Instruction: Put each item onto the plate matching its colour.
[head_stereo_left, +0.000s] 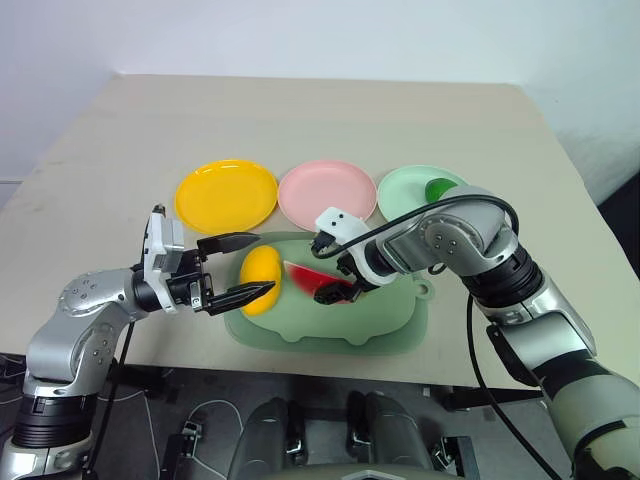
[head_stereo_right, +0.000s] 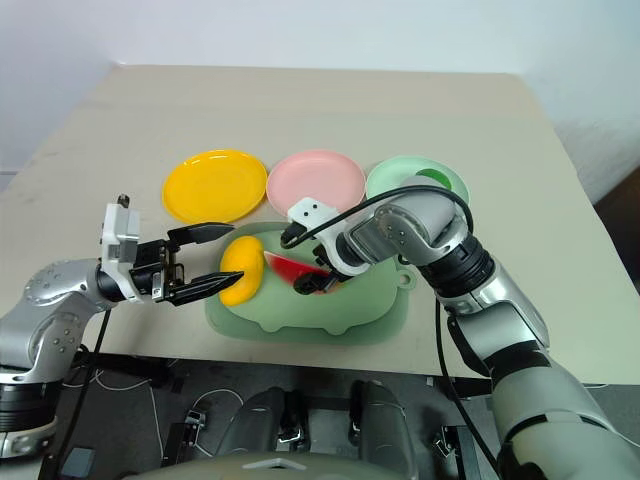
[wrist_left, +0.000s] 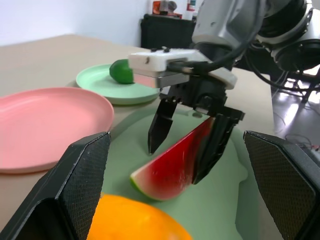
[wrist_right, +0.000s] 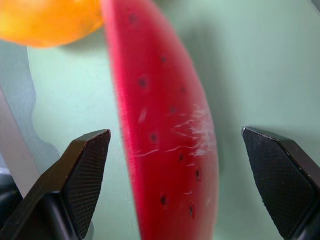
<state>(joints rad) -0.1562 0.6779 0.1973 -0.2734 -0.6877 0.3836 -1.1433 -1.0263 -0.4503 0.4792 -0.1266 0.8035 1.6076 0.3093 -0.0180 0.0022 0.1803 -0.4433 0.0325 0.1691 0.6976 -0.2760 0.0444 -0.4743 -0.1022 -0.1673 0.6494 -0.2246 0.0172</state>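
Silver-grey arms with black joint bands; black cable loops over the right arm (head_stereo_left: 520, 290); white camera blocks; black, wedge-shaped fingers.

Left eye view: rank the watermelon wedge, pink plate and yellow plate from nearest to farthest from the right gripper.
1. Watermelon wedge, directly under the right gripper, on the board.
2. Pink plate, just beyond it.
3. Yellow plate, farthest, toward the robot's left.

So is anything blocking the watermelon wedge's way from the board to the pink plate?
Nothing visible. The watermelon wedge lies on the green board between the right gripper's open fingers, and the pink plate just beyond the board is bare.
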